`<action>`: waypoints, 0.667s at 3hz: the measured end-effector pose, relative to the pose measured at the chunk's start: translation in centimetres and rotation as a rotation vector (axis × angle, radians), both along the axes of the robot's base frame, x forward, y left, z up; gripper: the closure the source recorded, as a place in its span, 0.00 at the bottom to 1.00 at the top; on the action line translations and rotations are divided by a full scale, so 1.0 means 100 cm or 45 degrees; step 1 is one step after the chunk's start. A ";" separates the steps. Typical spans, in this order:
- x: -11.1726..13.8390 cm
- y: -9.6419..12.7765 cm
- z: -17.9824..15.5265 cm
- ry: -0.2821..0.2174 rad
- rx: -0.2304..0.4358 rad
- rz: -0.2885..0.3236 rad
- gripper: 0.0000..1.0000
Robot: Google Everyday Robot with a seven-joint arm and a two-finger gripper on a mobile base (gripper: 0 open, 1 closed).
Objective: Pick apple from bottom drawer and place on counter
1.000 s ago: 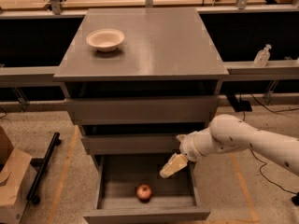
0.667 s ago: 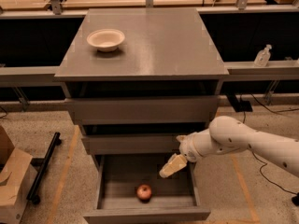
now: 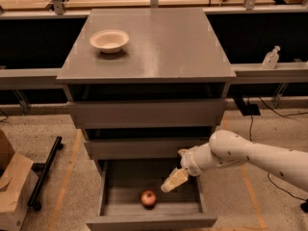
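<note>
1. Reaching for the fruit is the step in hand, as I read it. In the one camera view, the white arm (image 3: 255,155) comes in from the right. Its pincer (image 3: 174,179) hangs over the right side of the open bottom drawer (image 3: 151,221), slanting down and to the left.
2. The pincer is wide apart; I see nothing held in it.
3. The apple (image 3: 148,198) lies on the drawer floor near the front panel, about midway across. It is just below and left of the pincer (near, but not touching).
4. The desk (image 3: 154,57) tops the drawer stack and is the apple's goal. A cream bowl (image 3: 109,40) sits at its back left.
5. The next move, I'd judge, calls for shifting left and lower until the pincer straddles the apple. Then it must clamp and lift out, clear of the drawer walls and the two upper drawers (image 3: 147,113).
</note>
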State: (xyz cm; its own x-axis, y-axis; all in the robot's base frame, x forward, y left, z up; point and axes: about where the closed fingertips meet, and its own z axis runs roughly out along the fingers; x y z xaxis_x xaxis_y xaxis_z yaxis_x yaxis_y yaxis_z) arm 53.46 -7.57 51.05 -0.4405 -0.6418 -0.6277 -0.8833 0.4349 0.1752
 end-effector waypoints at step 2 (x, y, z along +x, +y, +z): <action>0.003 0.007 -0.089 -0.002 -0.072 -0.090 0.00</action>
